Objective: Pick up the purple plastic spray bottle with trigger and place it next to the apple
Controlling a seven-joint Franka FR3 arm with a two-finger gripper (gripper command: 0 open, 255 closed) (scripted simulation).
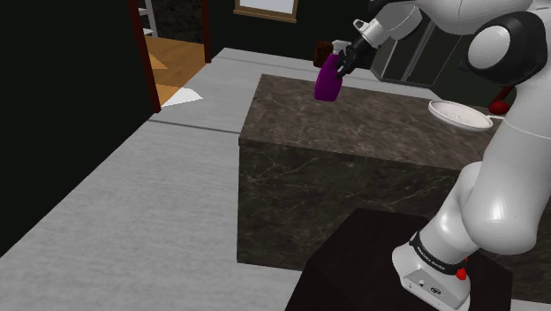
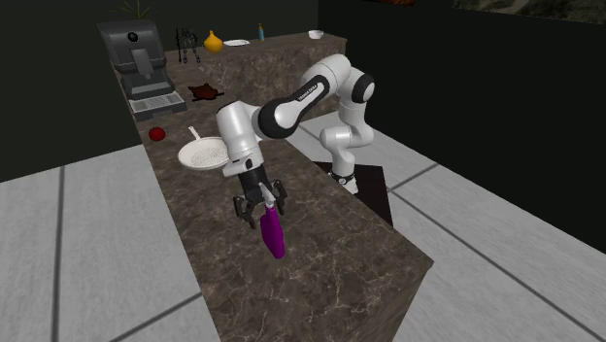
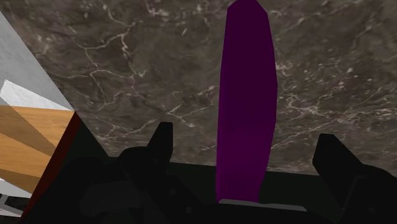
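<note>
The white arm (image 1: pixel 499 190) rises from the shoulder view's lower right to its top centre, gripper (image 1: pixel 341 63) angled downward, fingers (image 3: pixel 162 143) spread apart.

You're looking at a long counter (image 1: pixel 353 132) of dark veined stone, standing on a pale grey floor (image 1: pixel 106 203) crossed by dark seams. Beyond it a dark red door frame (image 1: pixel 146 62) opens onto a wood-coloured floor (image 1: pixel 177 57). A pale-framed panel (image 1: pixel 265 9) hangs nearby, with black area around it.
</note>
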